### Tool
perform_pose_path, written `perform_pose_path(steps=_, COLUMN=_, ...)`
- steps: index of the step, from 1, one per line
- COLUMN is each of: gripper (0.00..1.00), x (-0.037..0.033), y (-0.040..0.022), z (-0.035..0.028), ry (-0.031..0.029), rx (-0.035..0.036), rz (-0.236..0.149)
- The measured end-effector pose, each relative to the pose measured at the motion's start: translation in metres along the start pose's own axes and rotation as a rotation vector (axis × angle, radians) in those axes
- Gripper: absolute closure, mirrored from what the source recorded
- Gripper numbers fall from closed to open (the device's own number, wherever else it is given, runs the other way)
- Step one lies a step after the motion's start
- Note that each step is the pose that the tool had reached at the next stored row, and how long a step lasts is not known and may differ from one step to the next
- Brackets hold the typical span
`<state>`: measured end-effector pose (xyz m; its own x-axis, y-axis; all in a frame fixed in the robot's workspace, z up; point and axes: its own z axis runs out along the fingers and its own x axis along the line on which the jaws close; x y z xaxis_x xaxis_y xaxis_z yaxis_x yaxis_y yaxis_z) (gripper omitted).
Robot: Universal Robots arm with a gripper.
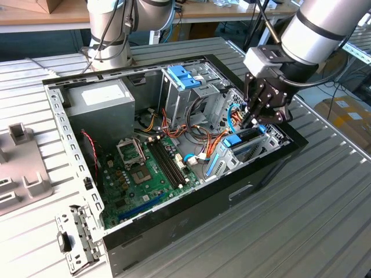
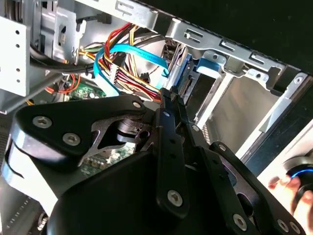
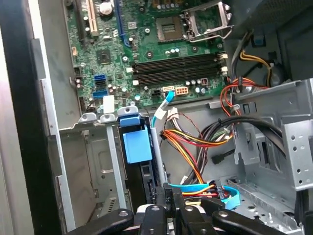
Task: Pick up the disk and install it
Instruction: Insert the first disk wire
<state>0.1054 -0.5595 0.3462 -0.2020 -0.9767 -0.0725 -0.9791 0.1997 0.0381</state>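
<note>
The disk (image 1: 242,143) stands on edge in the drive bay at the exterior view's right end of the open computer case (image 1: 174,223). Its dark body is framed by a bright blue carrier, and its blue tab (image 3: 135,145) faces the motherboard. My gripper (image 1: 250,120) hangs just above the disk's end farthest from the tab. In both wrist views the black fingers (image 3: 168,203) are nearly closed, most likely with something thin between them. The fingertips (image 2: 171,98) sit beside the carrier's blue edge (image 2: 211,66), and I cannot tell whether they touch it.
Red, yellow and orange cables (image 3: 195,142) and a flat blue cable (image 2: 132,51) run beside the bay. A green motherboard (image 1: 145,174), a grey power supply (image 1: 98,104) and a paler blue bracket (image 1: 182,75) are in the case. A person's hand (image 2: 288,185) is beyond the case wall.
</note>
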Motion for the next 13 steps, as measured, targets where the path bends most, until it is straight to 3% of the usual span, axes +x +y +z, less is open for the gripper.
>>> perform_pose_path(steps=4, gripper=0.83, x=0.0001, y=0.0, z=0.001, ry=-0.0034, rx=0.0064, rz=0.088)
perform_pose_path(steps=13, gripper=0.83, x=0.0002, y=-0.0001, z=0.0025, ry=-0.009, rx=0.017, rz=0.235)
